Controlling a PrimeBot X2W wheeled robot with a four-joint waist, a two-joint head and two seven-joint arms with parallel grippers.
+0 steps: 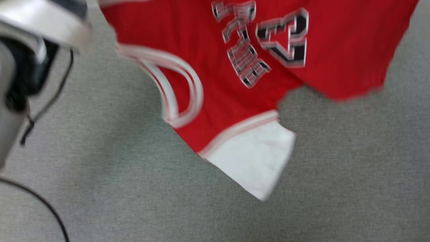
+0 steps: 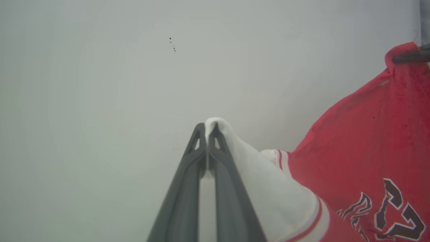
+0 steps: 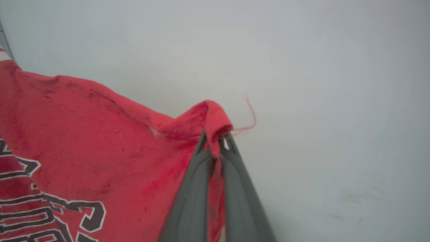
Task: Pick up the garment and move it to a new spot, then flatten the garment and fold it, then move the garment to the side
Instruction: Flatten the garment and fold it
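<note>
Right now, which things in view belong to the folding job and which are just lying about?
In the job: red jersey T-shirt; left gripper, shut on its white sleeve; right gripper, shut on its red edge.
Lying about: grey carpet; black cable.

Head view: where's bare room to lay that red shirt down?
Widest free patch: grey surface right of and below the white sleeve. Another lies between that sleeve and the black cable at lower left. Crowded: the top, where the garment hangs, and the left edge by the pale arm.
</note>
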